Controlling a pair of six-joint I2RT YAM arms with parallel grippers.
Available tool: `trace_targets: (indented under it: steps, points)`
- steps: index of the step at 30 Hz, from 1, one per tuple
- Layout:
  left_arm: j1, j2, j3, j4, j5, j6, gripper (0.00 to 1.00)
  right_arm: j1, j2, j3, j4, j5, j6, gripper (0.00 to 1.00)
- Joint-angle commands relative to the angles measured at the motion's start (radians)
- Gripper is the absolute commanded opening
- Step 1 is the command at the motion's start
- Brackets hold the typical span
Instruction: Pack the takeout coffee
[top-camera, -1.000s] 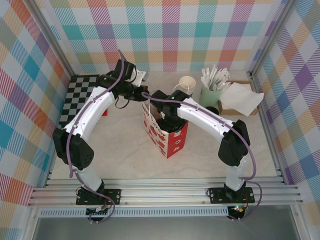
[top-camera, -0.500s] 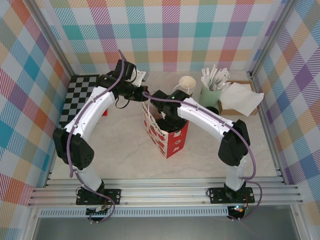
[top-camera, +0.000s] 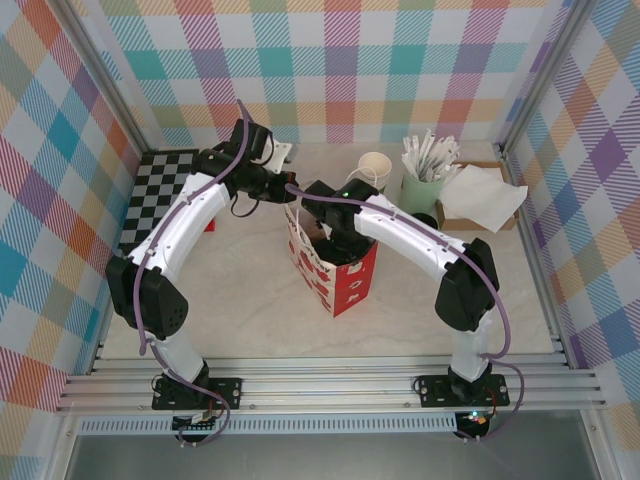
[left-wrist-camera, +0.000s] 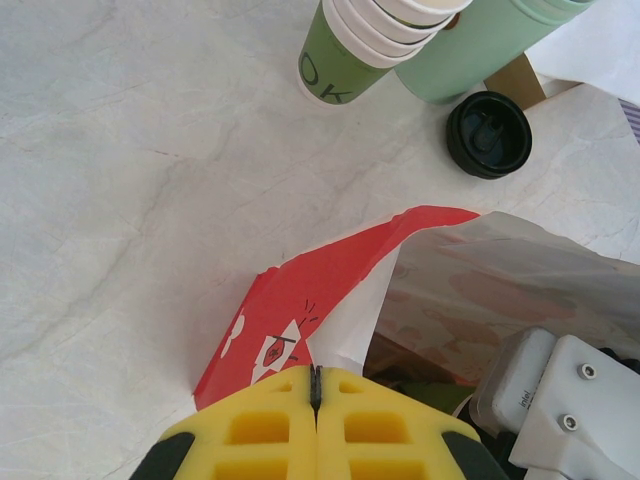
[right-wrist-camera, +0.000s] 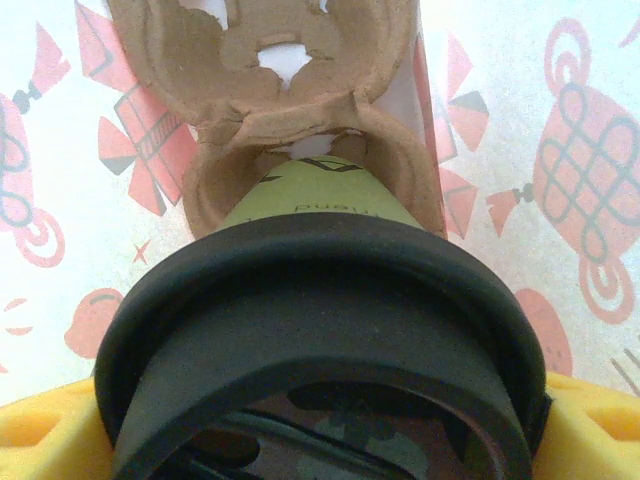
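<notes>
Top external view: paper bag (top-camera: 348, 282), red and white, upright at mid-table (top-camera: 240, 300), mouth open. Both arms reach to it, the left to its rear rim, the right down into its mouth. Rear right of the table: stack of lidless cups (top-camera: 375, 168), pale green holder (top-camera: 422, 188) of white sticks, brown box (top-camera: 455, 215) topped with white napkins (top-camera: 485, 192). Rear left: checkerboard mat (top-camera: 158, 195).

Left wrist view: left end effector (left-wrist-camera: 316, 385), yellow fingers pressed together, pinching the bag's rim at the red-printed fold. Beyond the bag, a loose black lid lies on the table just beside the pale green holder, apart from the bag.

Right wrist view: right end effector (right-wrist-camera: 320, 435) inside the bag, spread wide and clamped on the coffee cup (right-wrist-camera: 320, 195), one yellow finger (right-wrist-camera: 45, 440) on each side just under the black lid (right-wrist-camera: 320, 300). The cup's lower end sits in a pocket of the brown pulp carrier (right-wrist-camera: 260, 60). Whether the cup's base touches the pocket floor cannot be told. The neighbouring carrier pocket holds no cup. Bag walls printed with red motifs surround the carrier.
</notes>
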Motion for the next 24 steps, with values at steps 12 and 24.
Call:
trace_targets:
  steps: [12,24]
  points:
    - [-0.009,0.019,0.008,-0.032,-0.017,-0.006,0.00,-0.003,-0.019,0.035,-0.079,-0.004,0.014,0.44]
    - [-0.009,0.024,0.007,-0.033,-0.014,-0.007,0.00,-0.003,-0.011,0.013,-0.053,0.001,0.017,0.43]
